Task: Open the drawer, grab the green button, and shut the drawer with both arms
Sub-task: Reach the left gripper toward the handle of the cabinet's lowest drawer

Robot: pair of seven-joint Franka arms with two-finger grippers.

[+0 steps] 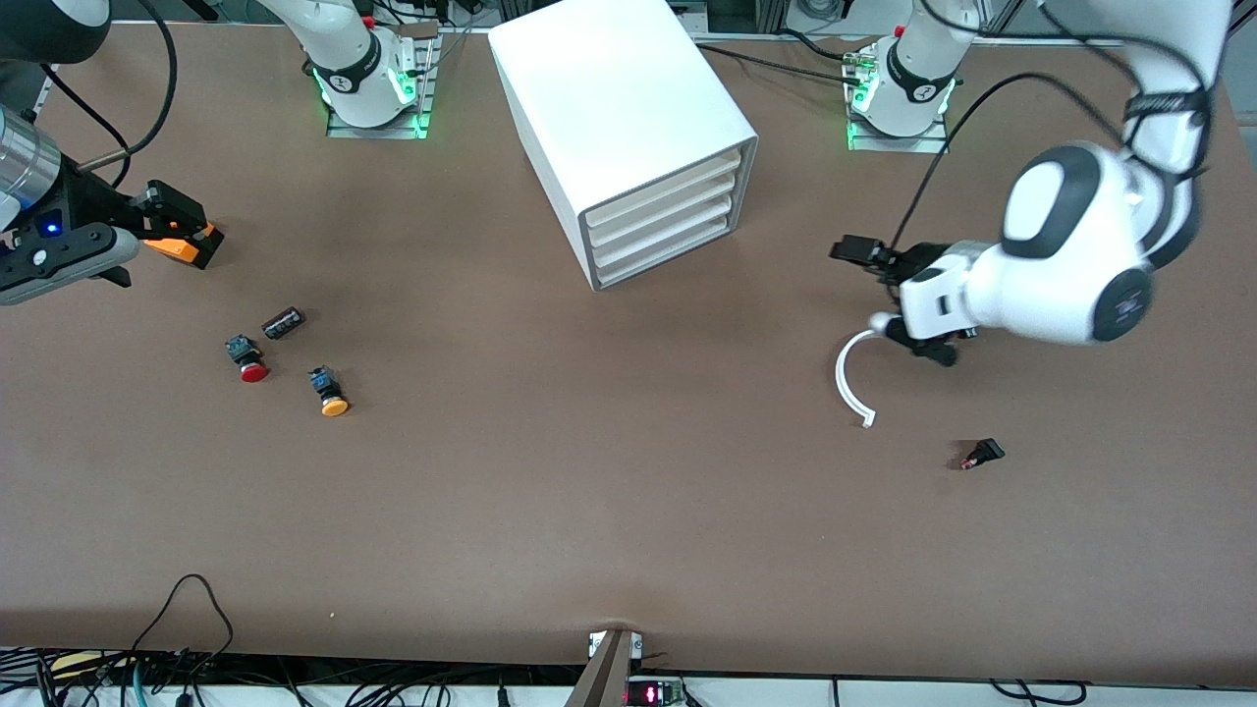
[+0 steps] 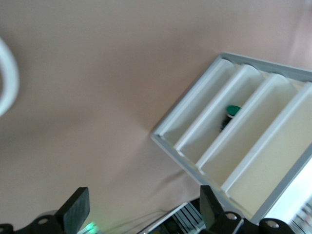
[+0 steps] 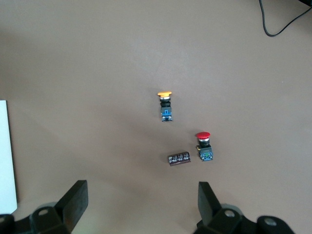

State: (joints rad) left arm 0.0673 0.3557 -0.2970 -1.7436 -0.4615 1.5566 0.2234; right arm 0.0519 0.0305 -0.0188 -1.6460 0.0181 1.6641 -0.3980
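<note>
The white cabinet (image 1: 619, 98) stands near the arms' bases, and all four drawers look shut. The bottommost drawer (image 1: 668, 253) lies flush with the three above it and also shows in the left wrist view (image 2: 197, 100). The green-capped button (image 2: 233, 111) shows through a gap between the drawer fronts; I cannot tell which drawer holds it. My left gripper (image 1: 889, 295) (image 2: 141, 209) is open and empty, over the table in front of the drawers, apart from them. My right gripper (image 1: 187, 228) (image 3: 140, 202) is open and empty over the right arm's end of the table.
A red-capped button (image 1: 247, 358) (image 3: 204, 145), an orange-capped button (image 1: 329, 391) (image 3: 165, 105) and a dark cylinder (image 1: 283, 321) (image 3: 179, 158) lie by the right gripper. A white curved strip (image 1: 850, 378) (image 2: 7, 78) lies under the left hand. A small black part (image 1: 982, 454) lies nearer the camera.
</note>
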